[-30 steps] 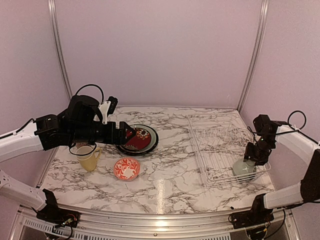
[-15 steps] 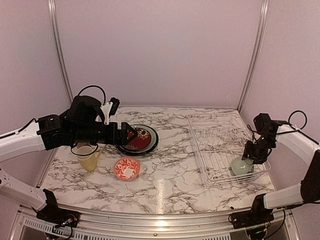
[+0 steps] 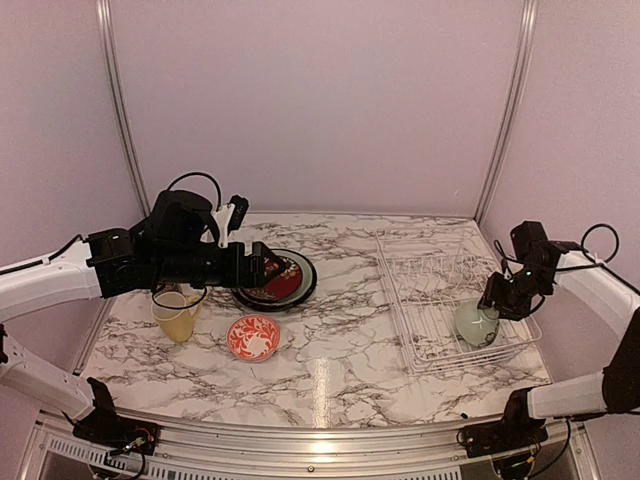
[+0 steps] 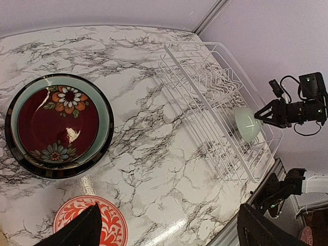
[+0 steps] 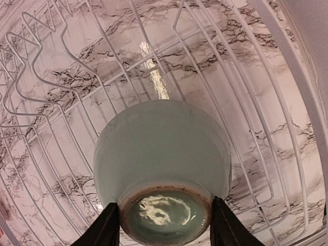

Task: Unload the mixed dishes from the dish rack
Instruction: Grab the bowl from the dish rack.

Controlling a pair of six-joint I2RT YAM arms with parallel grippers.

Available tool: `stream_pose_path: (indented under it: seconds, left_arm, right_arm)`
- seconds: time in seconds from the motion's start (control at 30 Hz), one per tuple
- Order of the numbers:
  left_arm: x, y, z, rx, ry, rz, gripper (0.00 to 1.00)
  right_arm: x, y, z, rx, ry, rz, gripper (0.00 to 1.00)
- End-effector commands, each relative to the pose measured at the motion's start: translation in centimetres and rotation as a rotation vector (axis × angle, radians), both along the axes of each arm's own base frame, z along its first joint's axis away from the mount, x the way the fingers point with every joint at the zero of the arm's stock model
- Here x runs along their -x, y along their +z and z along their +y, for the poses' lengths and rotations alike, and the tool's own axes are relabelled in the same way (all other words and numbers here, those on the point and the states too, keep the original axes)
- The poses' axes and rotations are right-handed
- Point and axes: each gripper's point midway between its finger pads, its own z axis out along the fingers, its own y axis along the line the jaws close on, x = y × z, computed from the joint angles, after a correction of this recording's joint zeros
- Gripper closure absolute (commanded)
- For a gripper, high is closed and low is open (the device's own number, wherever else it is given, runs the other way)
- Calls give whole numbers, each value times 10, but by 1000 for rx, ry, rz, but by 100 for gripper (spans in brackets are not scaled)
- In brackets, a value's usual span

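Left arm [image 3: 45, 285]: white shell links, black joint housings. A black left cable [image 3: 190, 180] loops above the wrist, with a white bracket [image 3: 225, 215] beside it. Left gripper [image 4: 169, 233]: fingers [image 4: 77, 233] black, flat, tapering to points.

Right arm [image 3: 595, 283]: same white links and black joint blocks. A thin black right cable [image 3: 600, 232] loops off the wrist. Small green light [image 4: 308, 78] on the wrist block. Right gripper [image 5: 165, 225]: fingers [image 5: 105, 228] matte black, wedge-shaped.

Bases [image 3: 105, 428]: black blocks, wires trailing. Screws too small to tell.
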Motion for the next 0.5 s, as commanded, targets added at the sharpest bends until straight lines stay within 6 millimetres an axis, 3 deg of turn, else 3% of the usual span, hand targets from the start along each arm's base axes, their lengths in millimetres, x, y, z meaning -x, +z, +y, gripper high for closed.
stream_pose_path:
  seconds: [0.0,0.23,0.47]
  left_arm:
    - [-3,12,-14,69,-24,5,6]
    - [-1,19,-44,198,-96,64,5]
    - [-7,41,-111,480,-234,152,7]
  right_arm:
    - [-23,31,10,-36,39,-163,74]
    - [-34,47,28,-137,78,-269,74]
    - [-37,66,39,-184,123,-354,75]
